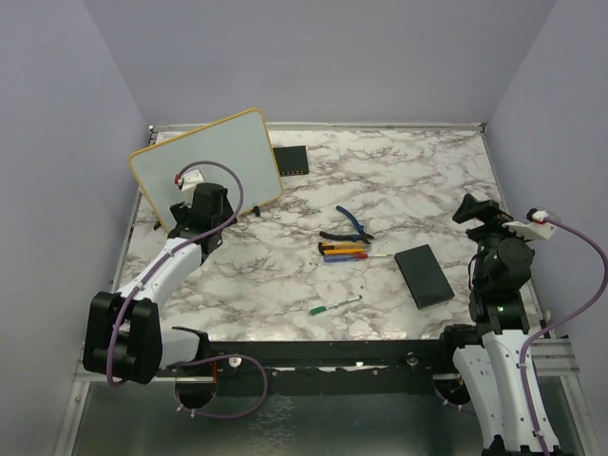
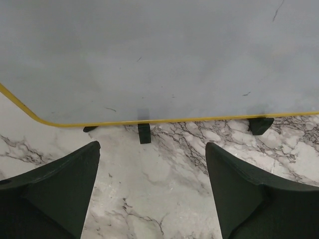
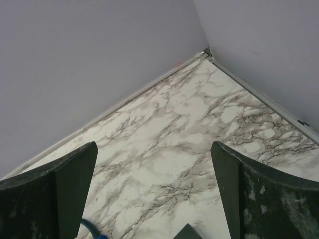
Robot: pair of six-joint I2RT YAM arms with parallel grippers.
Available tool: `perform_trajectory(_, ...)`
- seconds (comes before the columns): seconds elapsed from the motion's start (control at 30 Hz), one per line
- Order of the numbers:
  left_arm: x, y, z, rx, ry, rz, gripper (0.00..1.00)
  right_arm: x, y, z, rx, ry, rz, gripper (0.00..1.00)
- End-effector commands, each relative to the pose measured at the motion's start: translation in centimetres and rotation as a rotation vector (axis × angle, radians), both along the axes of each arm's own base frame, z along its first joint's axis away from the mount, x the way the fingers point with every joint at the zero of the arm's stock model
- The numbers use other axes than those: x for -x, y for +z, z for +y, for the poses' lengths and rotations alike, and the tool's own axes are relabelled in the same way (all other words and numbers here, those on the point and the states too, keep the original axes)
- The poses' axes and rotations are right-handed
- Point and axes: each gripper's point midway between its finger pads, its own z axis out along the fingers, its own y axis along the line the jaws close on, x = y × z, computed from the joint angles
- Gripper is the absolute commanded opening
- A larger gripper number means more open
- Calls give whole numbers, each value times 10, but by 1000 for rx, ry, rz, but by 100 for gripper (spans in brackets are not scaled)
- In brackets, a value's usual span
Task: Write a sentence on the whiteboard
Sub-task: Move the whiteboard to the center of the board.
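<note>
The whiteboard [image 1: 204,160] stands on its small black feet [image 2: 144,132] at the far left of the marble surface [image 1: 399,190], its yellow frame turned at an angle to the edges. The left end effector [image 1: 202,205] faces the board's lower edge from just in front, jaws spread wide with only bare marble between them [image 2: 152,189]. The right end effector [image 1: 472,209] hovers near the right side, also wide open and holding nothing [image 3: 154,194]. Between the arms lie blue-handled pliers [image 1: 347,226], a cluster of screwdrivers [image 1: 342,251], a green pen [image 1: 334,305] and a black pad [image 1: 424,275]; another black pad [image 1: 292,160] sits just beside the board.
</note>
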Motion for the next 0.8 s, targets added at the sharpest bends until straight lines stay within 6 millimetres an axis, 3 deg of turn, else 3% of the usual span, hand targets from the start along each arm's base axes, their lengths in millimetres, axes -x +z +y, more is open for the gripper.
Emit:
perform_trajectory(0.0,14,-27,0,51,47,53,83,2,-1,-4,-6,-22,-2,100)
perform_trajectory(0.4,9,-63,8,-55,26,178,56,3,-2,-3,-10,-17,-7,100)
perform_trajectory(0.77,-1,-70,11,-102,19,173,47,3,-4,-1,-17,-6,-11,100)
